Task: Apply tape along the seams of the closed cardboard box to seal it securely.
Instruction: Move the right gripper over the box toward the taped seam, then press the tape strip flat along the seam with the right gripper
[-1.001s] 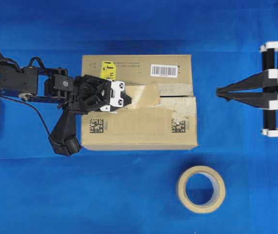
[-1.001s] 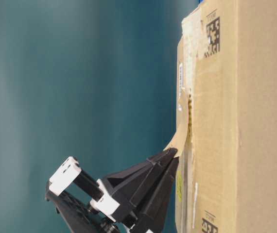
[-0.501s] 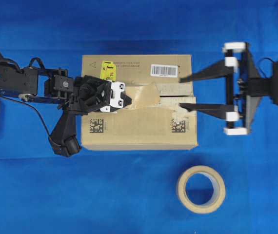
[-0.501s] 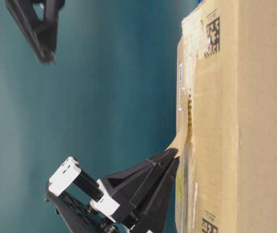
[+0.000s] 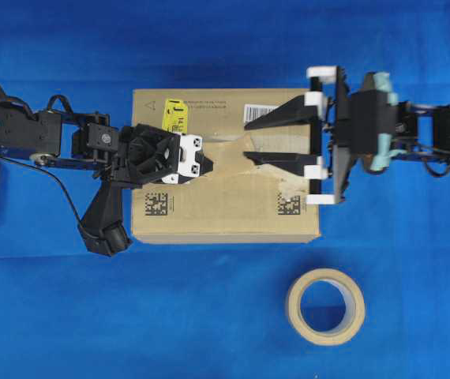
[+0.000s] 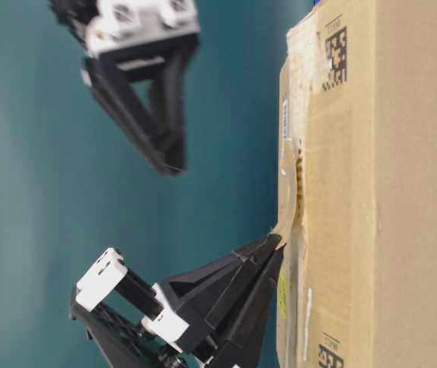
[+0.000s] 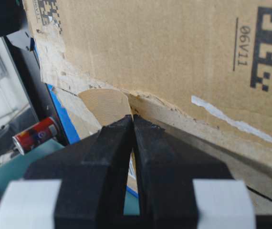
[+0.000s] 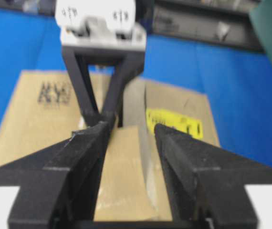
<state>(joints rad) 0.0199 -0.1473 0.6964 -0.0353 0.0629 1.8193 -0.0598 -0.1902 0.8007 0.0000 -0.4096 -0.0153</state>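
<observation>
A brown cardboard box (image 5: 225,164) sits in the middle of the blue tabletop (image 5: 209,316). On its top are a yellow sticker (image 5: 174,115), a white barcode label (image 5: 266,113) and two black square codes. A dark line, the seam (image 5: 288,158), runs along the top between the two flaps, with ragged pale bits beside it.

The left tool (image 5: 208,163) comes in from the left side and sits over the left part of the box. Its two black fingers (image 7: 121,143) are squeezed tight together, and they pinch one end of the tape (image 5: 229,155). The tape is a short shiny tan piece. It lies along the seam near the middle of the box, and the pinched end curls up off the cardboard.

The right tool (image 5: 249,142) comes in from the right side. Its two fingers are spread wide apart. It hangs above the box, over the free end of the tape, and is not touching it.

A cream roll of tape (image 5: 325,306) lies flat on the tabletop, in front of the box and apart from it.
</observation>
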